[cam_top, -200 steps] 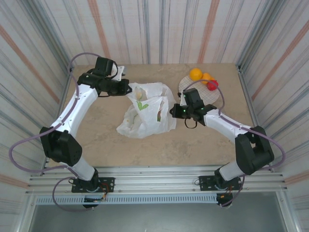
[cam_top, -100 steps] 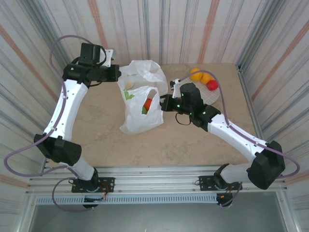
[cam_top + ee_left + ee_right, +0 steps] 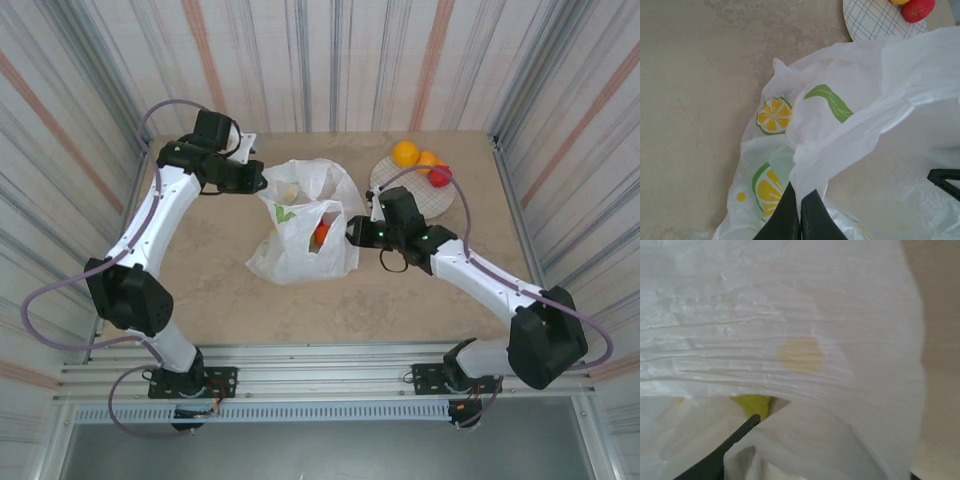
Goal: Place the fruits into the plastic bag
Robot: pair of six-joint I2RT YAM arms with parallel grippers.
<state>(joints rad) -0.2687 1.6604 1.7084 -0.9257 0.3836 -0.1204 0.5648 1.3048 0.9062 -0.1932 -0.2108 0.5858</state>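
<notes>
The plastic bag [image 3: 298,235], thin white with lemon prints, stands bunched in the table's middle. My left gripper [image 3: 262,181] holds its upper rim, and the left wrist view has the fingers [image 3: 800,205] shut on a twist of the plastic bag [image 3: 840,125]. A red-orange fruit [image 3: 320,236] shows through the bag's mouth. My right gripper [image 3: 347,232] is at the bag's right edge. In the right wrist view its jaws stand apart, one fingertip [image 3: 753,420] poking under a fold of the bag [image 3: 805,320]. Two oranges [image 3: 405,153] and a red apple [image 3: 440,176] lie at the back right.
The three loose fruits rest on a round checked plate [image 3: 400,190] at the back right, close behind my right arm; the plate [image 3: 872,22] also shows from the left wrist. Striped walls close in the table on three sides. Bare tabletop [image 3: 210,270] lies in front of the bag.
The bag was lifted half a second ago and has come back down. The left arm has dropped with it. The right gripper has opened beside the bag, where a red-orange fruit now shows.
</notes>
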